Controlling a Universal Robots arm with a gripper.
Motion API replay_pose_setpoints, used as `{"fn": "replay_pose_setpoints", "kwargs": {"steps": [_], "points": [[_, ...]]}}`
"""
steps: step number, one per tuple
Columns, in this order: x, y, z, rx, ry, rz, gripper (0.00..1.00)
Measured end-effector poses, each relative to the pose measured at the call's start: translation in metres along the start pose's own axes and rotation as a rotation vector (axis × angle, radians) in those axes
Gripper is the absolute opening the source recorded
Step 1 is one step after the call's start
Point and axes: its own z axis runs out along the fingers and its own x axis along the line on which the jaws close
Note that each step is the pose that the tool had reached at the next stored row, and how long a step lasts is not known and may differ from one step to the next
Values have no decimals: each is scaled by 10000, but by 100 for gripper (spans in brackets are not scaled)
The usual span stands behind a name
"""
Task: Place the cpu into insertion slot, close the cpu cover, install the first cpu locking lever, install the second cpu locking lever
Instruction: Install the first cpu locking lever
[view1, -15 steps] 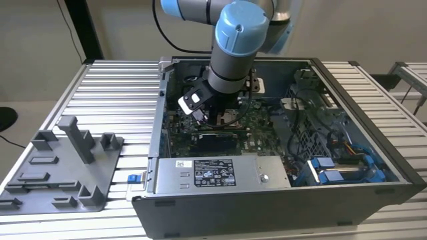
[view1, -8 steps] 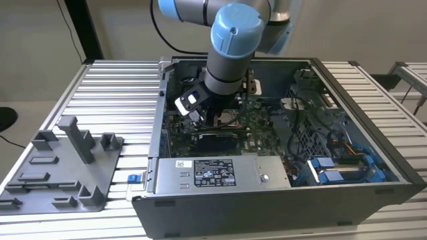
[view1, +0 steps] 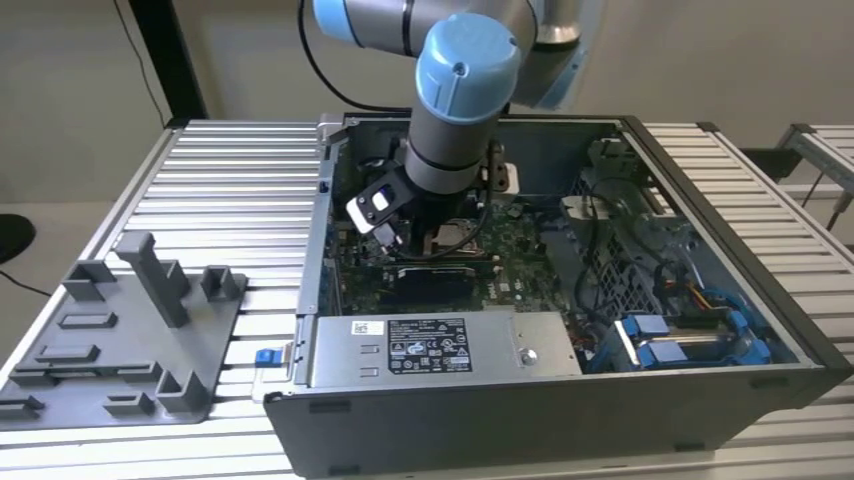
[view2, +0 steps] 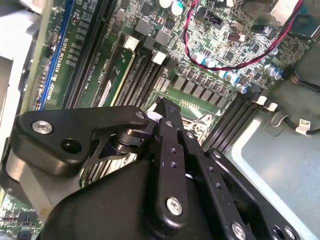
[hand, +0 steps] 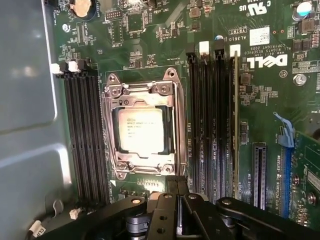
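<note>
ITEM 1 – gripper (hand: 176, 179), black, 2-finger, on grey/blue arm (view1: 461, 90). We're seeing the fingers (view2: 165, 130) pressed together w/ nothing between them. In the first wrist view the tips are hovering just beside one edge of the socket, not touching the chip. In the exterior view the gripper (view1: 424, 235) is reaching down inside the case, just over the board.

ITEM 2 – cpu (hand: 141, 131), silver-grey top face up. We're finding it sitting flat in the insertion slot (hand: 116, 169), showing through the cover's window.

ITEM 3 – cpu cover (hand: 169, 125), silvery frame. We're seeing it lying down flat over the chip's edges.

ITEM 4 – lever bar (hand: 182, 145), thin metal, lying along one side of the cover. Hooked or not: we can't tell.

ITEM 5 – motherboard (hand: 150, 30), green. Black memory slots (hand: 82, 135) are flanking the socket on two sides. A red/black cable (view2: 225, 65) is looping over the board in the second wrist view.

ITEM 6 – PC case (view1: 534, 420), grey, open side up, resting on a slatted metal table (view1: 227, 180). A silver power supply box (view1: 427, 350) is sitting along the near wall.

ITEM 7 – grey fixture tray (view1: 80, 360), lying on the table at the exterior view's left, well apart from the gripper.
</note>
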Motion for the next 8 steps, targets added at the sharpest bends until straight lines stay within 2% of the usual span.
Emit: {"fn": "replay_pose_setpoints", "kwargs": {"steps": [6, 8], "points": [[0, -13, 21, -42, 81, 143, 0], [-1, -14, 24, -48, 91, 169, 0]]}}
